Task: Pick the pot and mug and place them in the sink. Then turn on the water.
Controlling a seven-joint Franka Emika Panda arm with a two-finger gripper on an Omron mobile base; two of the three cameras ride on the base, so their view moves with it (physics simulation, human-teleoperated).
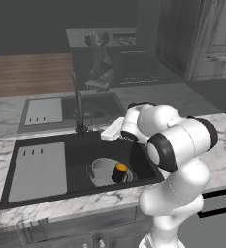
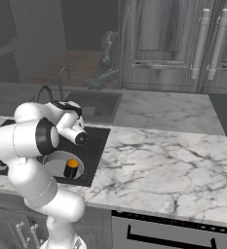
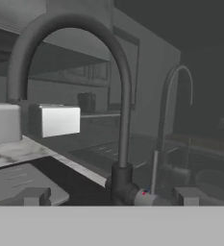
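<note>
Left base view – pot (image 1: 101, 170): sits in the sink (image 1: 85, 155), right half of basin, beside the slotted drain panel (image 1: 38, 170).
Left base view – mug (image 1: 119, 173): upright inside the pot, orange top up.
Left base view – faucet (image 1: 78, 112): gooseneck at sink's rear edge; no blue stream seen, so water judged off.
Left base view – tool (image 1: 106, 136): reaches toward faucet base from the right, just beside it; jaw state hidden from here.
Right base view – mug (image 2: 71, 168) in pot (image 2: 56, 163), both in the sink (image 2: 96, 146); placing judged done. Marble desk (image 2: 163, 155) to the right.
Right base view – arm: bent over basin, wrist blocks the faucet base.
Hand view – faucet (image 3: 118, 120): dead ahead, close; lever knob (image 3: 144, 197) at its base, between the two tips.
Hand view – tool (image 3: 111, 196): tips apart, released, gripping nothing; each fingertip (image 3: 34, 196) stands clear of the knob.
Step in hand: turn on water.
Advice: approach level w/ lever, keep it centred btwn tips; push or swing the lever, not the neck; move slow, small arc; stop once stream shows.
Risk: tip slipping off the small knob; wrist grazing the gooseneck.
</note>
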